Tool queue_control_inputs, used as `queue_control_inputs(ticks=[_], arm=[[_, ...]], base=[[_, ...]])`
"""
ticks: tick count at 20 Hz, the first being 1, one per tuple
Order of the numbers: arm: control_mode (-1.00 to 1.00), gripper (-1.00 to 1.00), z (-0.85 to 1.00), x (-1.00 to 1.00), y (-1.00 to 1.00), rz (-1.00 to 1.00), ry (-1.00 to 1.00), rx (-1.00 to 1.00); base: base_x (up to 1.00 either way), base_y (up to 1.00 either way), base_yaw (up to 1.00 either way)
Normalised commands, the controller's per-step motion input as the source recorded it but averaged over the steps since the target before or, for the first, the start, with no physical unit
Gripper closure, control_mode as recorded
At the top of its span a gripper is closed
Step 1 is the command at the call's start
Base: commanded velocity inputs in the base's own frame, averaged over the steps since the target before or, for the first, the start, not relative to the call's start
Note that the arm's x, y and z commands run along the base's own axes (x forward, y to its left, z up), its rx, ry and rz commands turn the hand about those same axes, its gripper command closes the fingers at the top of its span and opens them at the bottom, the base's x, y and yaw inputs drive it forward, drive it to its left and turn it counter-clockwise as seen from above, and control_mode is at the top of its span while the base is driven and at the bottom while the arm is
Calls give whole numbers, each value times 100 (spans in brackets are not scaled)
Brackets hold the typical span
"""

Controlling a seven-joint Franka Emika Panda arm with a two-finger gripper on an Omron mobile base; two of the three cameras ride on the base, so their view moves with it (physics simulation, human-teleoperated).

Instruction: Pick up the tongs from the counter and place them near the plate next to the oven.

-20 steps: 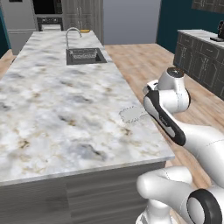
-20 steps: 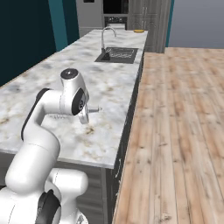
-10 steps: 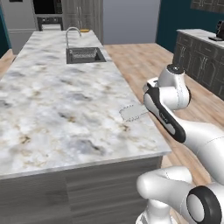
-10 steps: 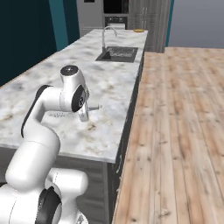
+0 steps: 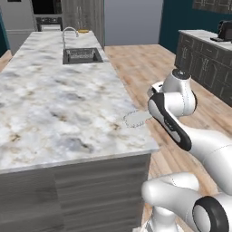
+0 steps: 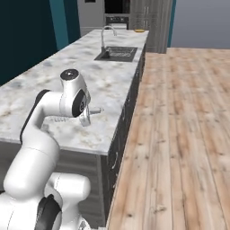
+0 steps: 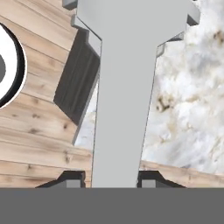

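Your tongs (image 7: pixel 124 87) show as a flat pale-grey metal strip widening at the far end, clamped between the gripper (image 7: pixel 109 178) fingers and lifted above the marble counter (image 5: pixel 54 108) near its edge; their scalloped end (image 5: pixel 134 119) pokes out beside the wrist. The fingertips show on either side of the strip. Far down the counter you can see the sink (image 5: pixel 81 55), a small yellow plate (image 6: pixel 140 30), hard to make out, and the oven (image 6: pixel 116 6), beside wood flooring (image 6: pixel 179 112).

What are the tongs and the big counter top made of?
The tongs look like metal: plain silver-grey, smooth and matte, with a scalloped end that shows in the left base view, held in the pincer. The counter looks like polished marble or stone: white-grey with brownish veins. It's rendered, so that's only how it looks.
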Motion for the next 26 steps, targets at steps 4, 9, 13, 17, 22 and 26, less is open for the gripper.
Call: queue_control_inputs(ticks=[4, 9, 13, 17, 22, 26], arm=[[100, 100, 0, 0, 0, 0, 0, 0], [100, 100, 0, 0, 0, 0, 0, 0], [100, 100, 0, 0, 0, 0, 0, 0], [100, 100, 0, 0, 0, 0, 0, 0], [100, 100, 0, 0, 0, 0, 0, 0], [100, 100, 0, 0, 0, 0, 0, 0]], base=[[-21, -92, 0], [-15, -100, 0], [-3, -96, 0], [34, -73, 0], [91, -46, 0], [100, -39, 0]])
